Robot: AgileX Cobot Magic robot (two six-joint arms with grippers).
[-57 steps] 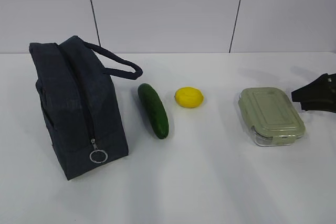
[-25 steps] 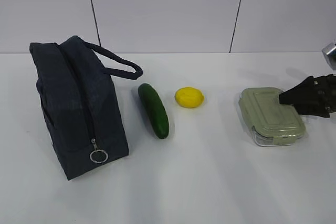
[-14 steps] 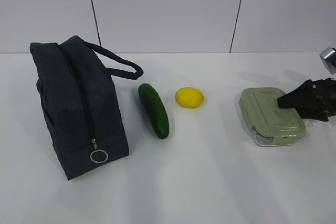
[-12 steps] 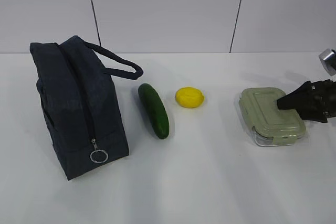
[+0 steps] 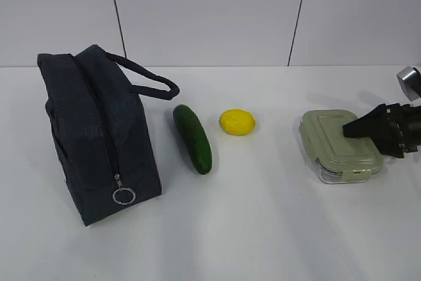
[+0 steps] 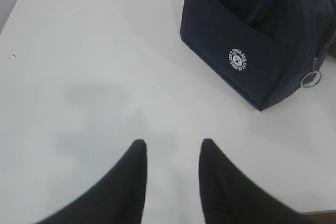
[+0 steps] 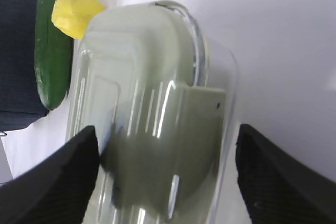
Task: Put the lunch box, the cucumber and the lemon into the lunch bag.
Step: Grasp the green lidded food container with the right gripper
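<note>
Here, one moment at the white tabletop (image 5: pixel 263 228), seen from the room.

Cut off: the right claw (image 5: pixel 352 129) enters the exterior view from the right edge, with only its dark tip and a bit of metal behind it in frame; the arm itself is out of shot. The left claw (image 6: pixel 170 153) does not show in the exterior view at all.

Right claw: fingers wide apart, straddling the lunch box (image 5: pixel 339 144) from above its near end, clamped on nothing. Whether the fingers touch the lid cannot be told.

Left claw: fingers partly apart and empty, hovering over bare tabletop, with the lunch bag (image 6: pixel 257 35) well ahead and to its right.

Wrist views only: a round white logo (image 6: pixel 238 59) on the bag's side pocket; the box's pale green clip flap (image 7: pixel 194 140) close up.

Lunch bag: unzipped, standing at the left, ring pull (image 5: pixel 123 195) hanging low.

Cucumber (image 5: pixel 192 138): lying just right of the bag.

Lemon (image 5: pixel 237 122): beside the cucumber, apart from it, between the cucumber and the box.
</note>
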